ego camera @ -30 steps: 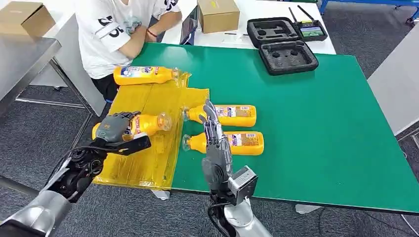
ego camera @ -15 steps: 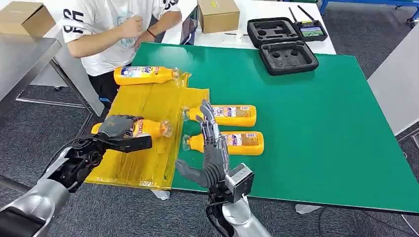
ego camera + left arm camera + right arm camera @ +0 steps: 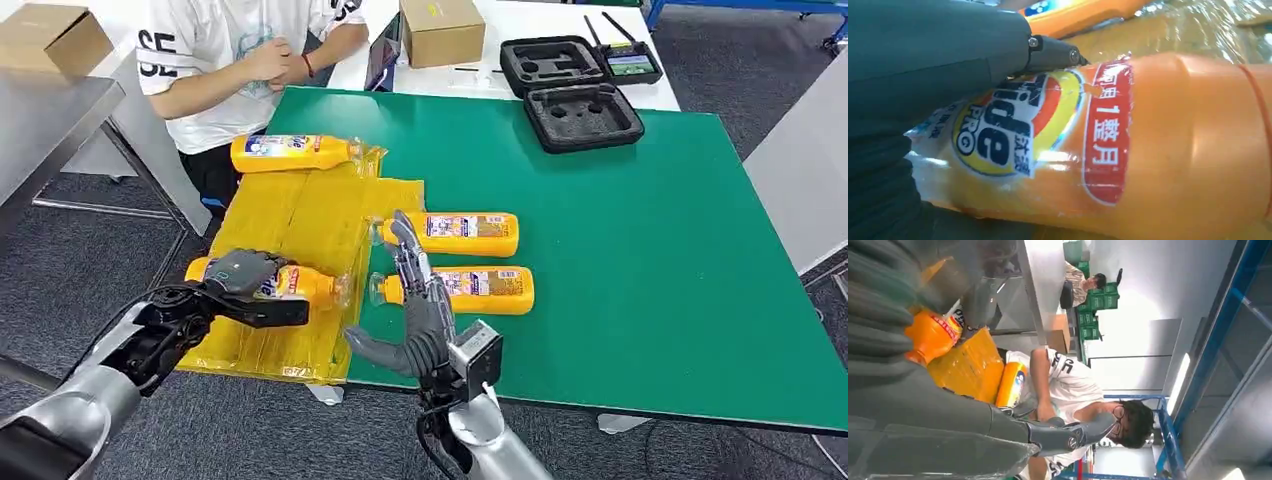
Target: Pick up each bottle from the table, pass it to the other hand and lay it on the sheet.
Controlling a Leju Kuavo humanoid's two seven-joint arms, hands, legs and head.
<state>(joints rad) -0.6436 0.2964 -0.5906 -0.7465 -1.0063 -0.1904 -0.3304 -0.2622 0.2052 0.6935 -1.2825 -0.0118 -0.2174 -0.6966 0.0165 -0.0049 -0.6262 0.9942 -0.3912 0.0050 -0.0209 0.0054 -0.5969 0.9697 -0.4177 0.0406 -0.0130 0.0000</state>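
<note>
My left hand [image 3: 240, 278] grips an orange bottle [image 3: 300, 283] lying low over the near part of the yellow sheet [image 3: 300, 215]; the left wrist view shows its label [image 3: 1013, 130] close up under my fingers [image 3: 938, 45]. Another orange bottle [image 3: 290, 152] lies at the sheet's far edge. Two more orange bottles [image 3: 460, 233] [image 3: 470, 289] lie side by side on the green table [image 3: 640, 230] just right of the sheet. My right hand [image 3: 415, 310] is open, fingers spread, held upright just in front of the nearer one, holding nothing.
A person in a white shirt [image 3: 230, 60] sits at the table's far left corner. Black foam cases [image 3: 575, 90] and a cardboard box [image 3: 440, 28] stand at the back. The table's right half is bare green.
My left hand has lowered the bottle toward the near part of the sheet. My right hand has shifted slightly left and opened its thumb outward.
</note>
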